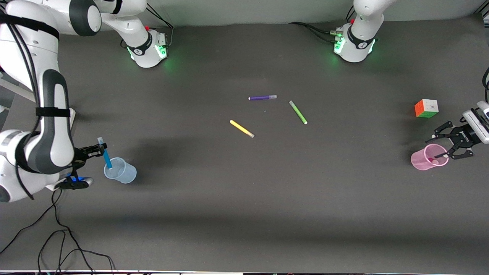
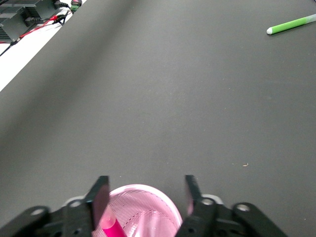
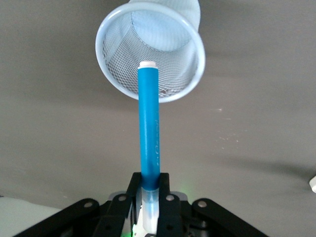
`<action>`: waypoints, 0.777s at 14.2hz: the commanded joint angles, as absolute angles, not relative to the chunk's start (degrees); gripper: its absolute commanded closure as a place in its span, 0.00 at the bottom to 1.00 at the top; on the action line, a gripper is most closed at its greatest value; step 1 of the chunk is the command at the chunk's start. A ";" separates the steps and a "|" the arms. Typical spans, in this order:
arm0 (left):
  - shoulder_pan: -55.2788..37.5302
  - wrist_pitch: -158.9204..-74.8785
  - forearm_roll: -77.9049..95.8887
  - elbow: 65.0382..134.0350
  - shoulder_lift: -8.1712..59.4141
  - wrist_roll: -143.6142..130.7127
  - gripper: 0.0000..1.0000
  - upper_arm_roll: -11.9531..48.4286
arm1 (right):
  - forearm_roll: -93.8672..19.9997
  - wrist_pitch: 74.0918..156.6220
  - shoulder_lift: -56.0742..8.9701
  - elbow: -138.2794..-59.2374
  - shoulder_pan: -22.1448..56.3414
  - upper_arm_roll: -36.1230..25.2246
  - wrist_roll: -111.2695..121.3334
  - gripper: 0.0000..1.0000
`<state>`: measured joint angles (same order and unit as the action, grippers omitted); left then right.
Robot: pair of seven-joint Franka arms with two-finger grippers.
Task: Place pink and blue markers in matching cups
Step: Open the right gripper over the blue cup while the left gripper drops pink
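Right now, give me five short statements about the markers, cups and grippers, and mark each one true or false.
1. The right gripper grips the blue marker over the blue cup. True.
2. The pink marker lies on the table. False: it is in the pink cup.
3. The left gripper is open above the pink cup. True.
4. The green marker stands in the blue cup. False: it lies on the table.
5. The cube sits inside the pink cup. False: it rests on the table.
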<state>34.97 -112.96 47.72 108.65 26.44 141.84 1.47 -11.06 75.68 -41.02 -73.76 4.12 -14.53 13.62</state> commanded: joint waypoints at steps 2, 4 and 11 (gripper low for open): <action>35.42 -109.44 48.96 105.39 26.37 139.77 0.02 1.93 | -13.01 73.74 -44.56 -69.61 3.78 -14.41 14.59 0.86; 34.98 -108.90 47.90 104.86 24.36 133.54 0.02 1.93 | -13.01 74.00 -45.35 -69.35 3.78 -14.33 14.59 0.86; 28.84 -108.72 32.02 105.20 9.08 97.97 0.02 2.11 | -13.01 74.36 -45.97 -69.08 3.78 -14.41 14.24 0.00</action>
<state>31.80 -109.45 36.56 103.51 15.21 108.29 2.68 -11.58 75.48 -44.86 -71.15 4.12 -14.28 13.62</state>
